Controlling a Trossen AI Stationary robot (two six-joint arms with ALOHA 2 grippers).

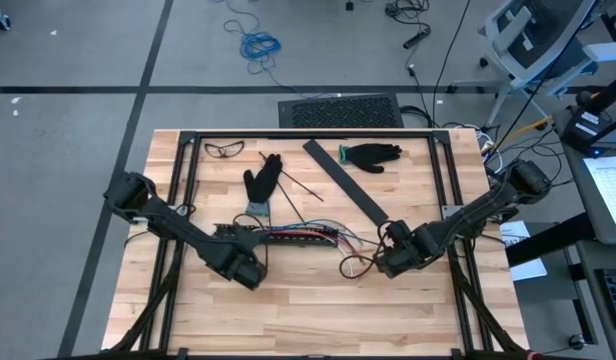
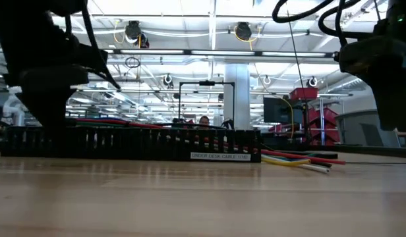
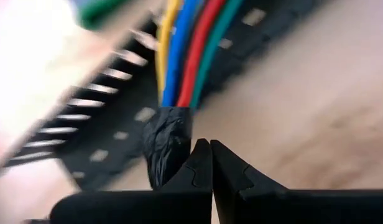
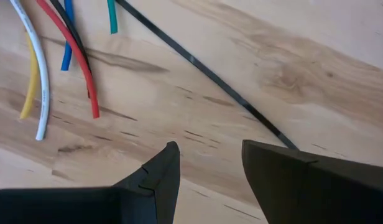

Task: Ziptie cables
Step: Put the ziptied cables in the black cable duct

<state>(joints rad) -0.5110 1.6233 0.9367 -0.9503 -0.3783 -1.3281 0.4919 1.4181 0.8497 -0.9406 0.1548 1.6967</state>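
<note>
Left gripper (image 3: 210, 163) fingers pressed together beside taped cables (image 3: 179, 68); right gripper (image 4: 210, 165) fingers spread, only wrist cams show.

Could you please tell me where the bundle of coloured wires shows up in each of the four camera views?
High view: wires at table centre, along the black slotted strip.
Low view: loose ends lying right of the strip.
Left wrist view: taped end just beyond the shut left gripper.
Right wrist view: loose tips beyond the open right gripper.
Shared landmark: the strip.
</note>
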